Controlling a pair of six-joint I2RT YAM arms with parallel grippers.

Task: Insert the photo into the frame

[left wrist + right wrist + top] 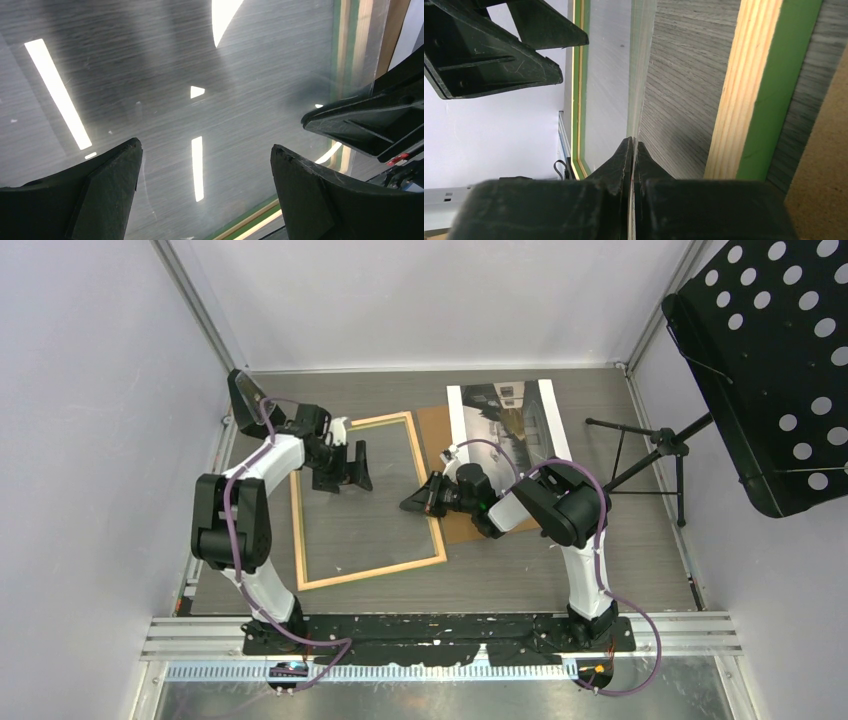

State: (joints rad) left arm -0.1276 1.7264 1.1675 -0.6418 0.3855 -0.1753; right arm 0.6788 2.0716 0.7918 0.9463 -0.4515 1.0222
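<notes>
With right gripper [633,142] pinching sheet [606,75] edge at 3 o'clock of frame [370,572], left gripper [205,150] spread above; move slowly, level; avoid flexing.

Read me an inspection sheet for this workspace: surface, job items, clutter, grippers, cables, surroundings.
Surface: grey wood-grain table.
Job's things: frame lies flat, wood side up; photo lies apart from it on the brown backing sheet, not yet in the frame.
Clutter: clear sheet over the frame's opening.
Grippers: left gripper open above the frame; right gripper shut on the clear sheet's edge.
Cables: purple cables run along both arms.
Surroundings: pale walls; black perforated music stand at right.
</notes>
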